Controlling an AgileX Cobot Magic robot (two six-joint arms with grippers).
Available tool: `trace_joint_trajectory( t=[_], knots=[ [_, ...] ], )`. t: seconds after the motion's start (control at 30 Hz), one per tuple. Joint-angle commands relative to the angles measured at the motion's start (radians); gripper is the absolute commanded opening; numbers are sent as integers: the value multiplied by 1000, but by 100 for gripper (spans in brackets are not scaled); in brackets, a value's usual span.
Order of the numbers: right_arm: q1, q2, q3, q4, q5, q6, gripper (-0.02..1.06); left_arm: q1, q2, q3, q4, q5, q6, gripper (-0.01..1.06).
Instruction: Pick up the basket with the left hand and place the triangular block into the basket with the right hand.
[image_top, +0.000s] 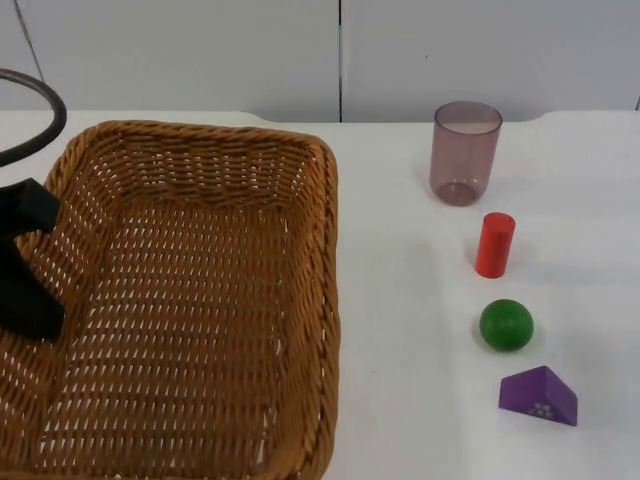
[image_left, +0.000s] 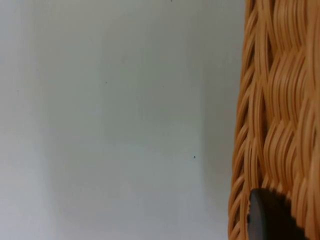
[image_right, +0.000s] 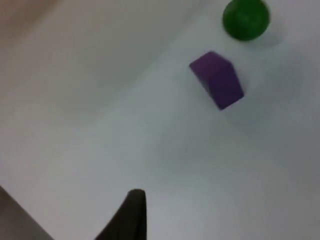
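Observation:
A brown wicker basket (image_top: 322, 300) takes up the left of the table in the top view. My left gripper (image_top: 28, 262) straddles its left rim, one finger inside against the weave, shut on the rim. In the left wrist view a black fingertip (image_left: 267, 217) presses on the basket's outer wall (image_left: 272, 115). The purple triangular block (image_top: 539, 396) lies on the table at the front right, apart from the basket. In the right wrist view my right gripper (image_right: 131, 215) hangs over bare table, well short of the block (image_right: 217, 80).
A green ball (image_top: 506, 325) sits just behind the block and shows beside it from the right wrist (image_right: 245, 18). Behind the ball stand a red cylinder (image_top: 494, 244) and a translucent purple cup (image_top: 465, 152). The grey partition wall closes the table's far edge.

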Motion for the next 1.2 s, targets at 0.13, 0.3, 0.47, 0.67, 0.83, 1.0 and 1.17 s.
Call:
trace_joint_trajectory(
  t=[0.13, 0.3, 0.47, 0.67, 0.83, 1.0, 1.17],
  knots=[
    [144, 193, -6, -104, -84, 18, 97, 2, -10, 2, -44, 1, 2, 0],
    [192, 361, -36, -192, -105, 73, 95, 2, -10, 2, -42, 9, 2, 0],
    [192, 506, -84, -255, -144, 115, 92, 2, -10, 2, -49, 9, 2, 0],
    [192, 587, -86, -255, -323, 74, 81, 2, -10, 2, -56, 13, 2, 0],
    [192, 647, -86, -262, -417, 62, 81, 2, -10, 2, -65, 13, 2, 0],
    [192, 698, -86, -291, -462, 37, 81, 2, -10, 2, -69, 13, 2, 0],
    [192, 719, -86, -291, -503, 28, 81, 2, -10, 2, -74, 13, 2, 0]
  ],
)
